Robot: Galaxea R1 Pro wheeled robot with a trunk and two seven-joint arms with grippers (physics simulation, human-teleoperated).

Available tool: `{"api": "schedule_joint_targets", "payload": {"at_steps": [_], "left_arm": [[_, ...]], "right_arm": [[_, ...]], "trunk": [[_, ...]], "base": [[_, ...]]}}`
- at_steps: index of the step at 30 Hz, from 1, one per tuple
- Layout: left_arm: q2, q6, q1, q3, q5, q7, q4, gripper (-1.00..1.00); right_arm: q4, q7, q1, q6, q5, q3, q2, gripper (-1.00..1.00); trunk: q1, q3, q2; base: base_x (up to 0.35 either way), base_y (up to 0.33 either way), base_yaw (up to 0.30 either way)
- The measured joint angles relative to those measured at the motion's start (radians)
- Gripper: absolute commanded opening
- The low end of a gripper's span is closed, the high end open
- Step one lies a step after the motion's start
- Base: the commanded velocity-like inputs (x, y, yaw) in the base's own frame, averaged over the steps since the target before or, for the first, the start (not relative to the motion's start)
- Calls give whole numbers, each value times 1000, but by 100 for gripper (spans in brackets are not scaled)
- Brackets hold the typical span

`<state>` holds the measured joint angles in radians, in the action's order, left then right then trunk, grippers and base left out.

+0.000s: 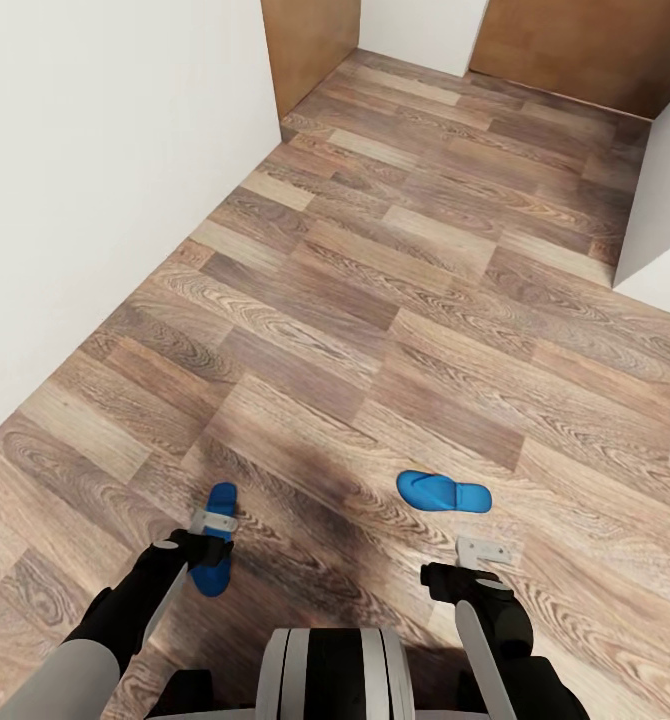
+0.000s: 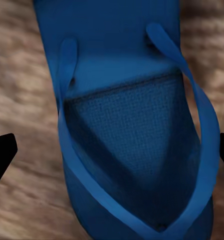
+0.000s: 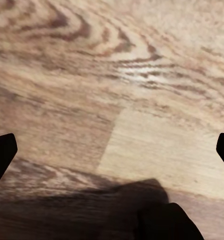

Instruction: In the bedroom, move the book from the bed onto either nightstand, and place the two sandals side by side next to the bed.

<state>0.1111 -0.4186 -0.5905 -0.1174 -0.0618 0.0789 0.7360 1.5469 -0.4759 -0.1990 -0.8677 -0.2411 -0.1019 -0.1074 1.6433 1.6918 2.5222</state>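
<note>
Two bright blue sandals lie on the wood-plank floor just ahead of me. One sandal (image 1: pixel 218 497) is at the left, lengthwise to me, and my left gripper (image 1: pixel 213 522) hangs directly over its middle. In the left wrist view this sandal (image 2: pixel 127 125) is very close, and the left gripper (image 2: pixel 112 152) is open with a dark fingertip (image 2: pixel 1 155) on each side of it. The other sandal (image 1: pixel 443 492) lies crosswise at the right. My right gripper (image 1: pixel 485 552) is open over bare floor (image 3: pixel 142 100), just short of that sandal. The book, the bed and the nightstand are out of view.
A white wall (image 1: pixel 95 150) runs along the left. Wooden doors (image 1: pixel 310 40) stand at the far end, and a white wall corner (image 1: pixel 665 200) juts in at the right. My own shadow (image 1: pixel 315 500) darkens the floor between the sandals.
</note>
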Motion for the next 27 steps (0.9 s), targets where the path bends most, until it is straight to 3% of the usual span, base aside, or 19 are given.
{"api": "schedule_joint_targets", "payload": {"at_steps": [7,8,27], "left_arm": [[0,0,0,1,0,0,1,100],[0,0,0,1,0,0,1,-100],[-2,0,0,-2,2,0,2,-100]], "right_arm": [[0,0,0,0,0,0,1,100],[0,0,0,0,0,0,1,100],[0,0,0,0,0,0,3,100]], "trunk": [[0,0,0],[0,0,0],[0,0,0]], "base": [[0,0,0],[0,0,0],[0,0,0]]}}
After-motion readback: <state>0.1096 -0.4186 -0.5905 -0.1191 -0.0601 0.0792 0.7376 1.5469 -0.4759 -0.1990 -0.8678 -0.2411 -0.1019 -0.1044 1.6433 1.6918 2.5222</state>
